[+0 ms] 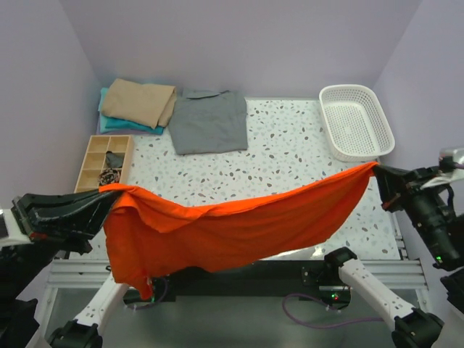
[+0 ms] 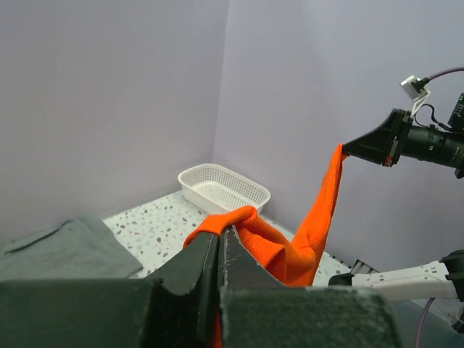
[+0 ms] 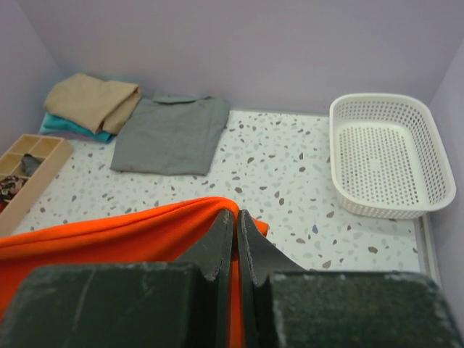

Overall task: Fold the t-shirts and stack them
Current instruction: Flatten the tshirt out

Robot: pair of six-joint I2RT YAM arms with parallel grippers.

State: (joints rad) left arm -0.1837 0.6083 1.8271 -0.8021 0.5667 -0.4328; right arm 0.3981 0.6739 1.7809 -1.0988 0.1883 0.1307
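Sideways, orange-red t-shirt (image 1: pixel 232 226), long axis left-right

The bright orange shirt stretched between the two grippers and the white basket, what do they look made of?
The bright orange shirt: soft matte cloth, likely cotton; it sags and creases. The white mesh basket: apparently moulded plastic, rigid rim, regular holes.

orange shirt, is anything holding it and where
The left gripper pinches one end of the orange shirt, the right gripper the opposite end; it hangs between them.
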